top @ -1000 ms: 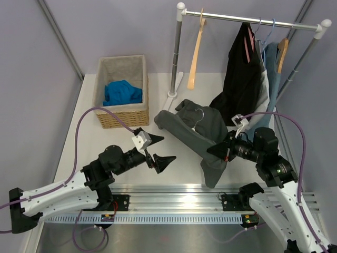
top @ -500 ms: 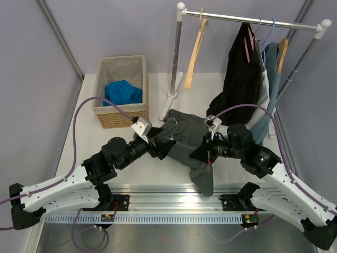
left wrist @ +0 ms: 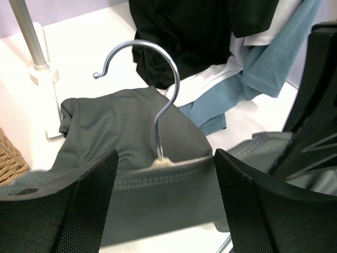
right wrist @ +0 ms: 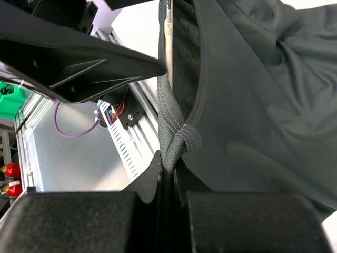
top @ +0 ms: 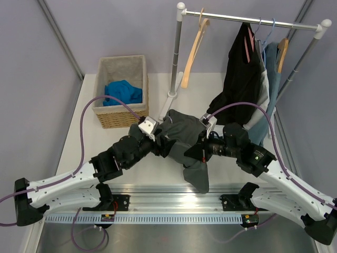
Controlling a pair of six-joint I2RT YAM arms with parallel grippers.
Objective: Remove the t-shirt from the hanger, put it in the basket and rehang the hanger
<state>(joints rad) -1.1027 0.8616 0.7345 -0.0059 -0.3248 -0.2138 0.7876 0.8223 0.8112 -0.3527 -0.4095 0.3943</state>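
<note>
The dark grey t-shirt [top: 181, 132] is held up over the white table, still on its hanger. The hanger's metal hook [left wrist: 167, 79] rises from the collar [left wrist: 158, 176] in the left wrist view. My left gripper [top: 160, 145] is open, and its fingers [left wrist: 89, 211] stand on either side of the collar below the hook, not closed on it. My right gripper [top: 196, 153] is shut on a stitched edge of the t-shirt [right wrist: 176, 142] at the shirt's right side. A flap of the shirt hangs toward the front rail.
A wicker basket [top: 103, 79] holding a blue cloth [top: 124, 92] stands at the back left. A clothes rack [top: 179, 52] at the back right carries a bare wooden hanger [top: 194, 47], a black garment [top: 242, 79] and a blue one [top: 273, 84]. The metal rail [top: 174, 203] runs along the front.
My right gripper has dragged the t-shirt left and nearer. My left gripper has moved forward to the collar, so its open fingers now straddle it.
</note>
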